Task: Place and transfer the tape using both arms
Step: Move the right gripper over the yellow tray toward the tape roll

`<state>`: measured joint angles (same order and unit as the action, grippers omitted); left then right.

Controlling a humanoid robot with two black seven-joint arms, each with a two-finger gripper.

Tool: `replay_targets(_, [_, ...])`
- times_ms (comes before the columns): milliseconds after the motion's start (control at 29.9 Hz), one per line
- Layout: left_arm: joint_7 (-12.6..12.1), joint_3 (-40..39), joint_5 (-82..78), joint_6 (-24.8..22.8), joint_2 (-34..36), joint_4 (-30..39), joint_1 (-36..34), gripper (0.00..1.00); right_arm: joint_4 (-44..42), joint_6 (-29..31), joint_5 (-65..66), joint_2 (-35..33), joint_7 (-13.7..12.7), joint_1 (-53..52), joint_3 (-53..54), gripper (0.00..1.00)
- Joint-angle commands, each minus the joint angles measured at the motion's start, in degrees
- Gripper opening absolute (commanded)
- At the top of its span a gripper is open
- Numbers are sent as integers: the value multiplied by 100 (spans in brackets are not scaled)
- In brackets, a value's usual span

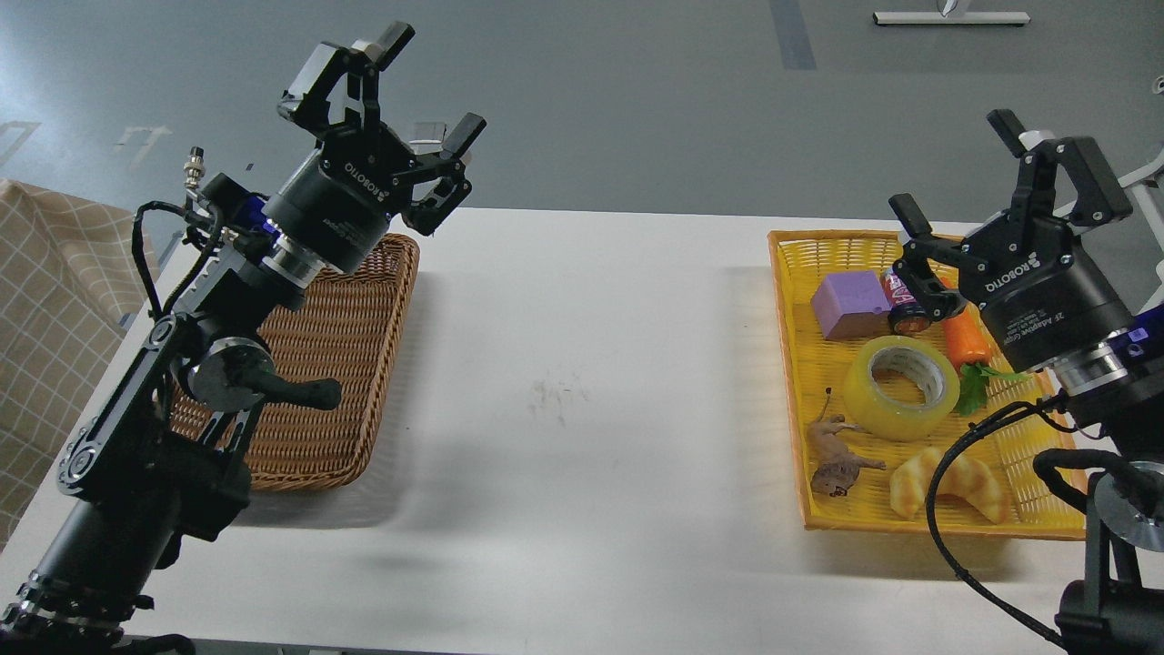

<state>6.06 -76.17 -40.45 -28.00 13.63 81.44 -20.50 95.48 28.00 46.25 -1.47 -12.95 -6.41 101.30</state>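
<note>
The tape, a wide translucent yellow roll with a pale core, lies flat in the yellow tray on the right side of the table. My right gripper hangs open above the tray's far right part, up and to the right of the tape, with nothing between its fingers. Over the far end of the brown wicker basket on the left, my left gripper is raised and open, also holding nothing.
In the yellow tray with the tape lie a purple block, a small red can, a toy carrot, a brown animal figure and a croissant toy. A checked cloth hangs at the far left. White table surface separates basket and tray.
</note>
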Motion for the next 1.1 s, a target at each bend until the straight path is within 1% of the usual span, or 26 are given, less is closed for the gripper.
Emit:
replay_targets(0, [-9,32,-42,0,121,-49,28,98,23,0,7,-108,21,-18,109,100])
replay_targets(100, [0,129,-34,0,341,-155,98,98,32,0,50,-117,29,52,145,100])
replay_targets(234, [0,50,10,0,403,-128,125,98,366,0,42,-126,21,386,145,100])
replay_targets(602, [9,-29,89,0,289,-49,116,98,384,0,-2,-126,38,351,522,100])
replay_targets(769, [-52,50,81,0,350,-32,107,98,384,0,-2,-73,38,378,514,100])
replay_targets(1069, [0,-29,89,0,289,-14,168,98,375,0,-2,-73,38,193,470,100])
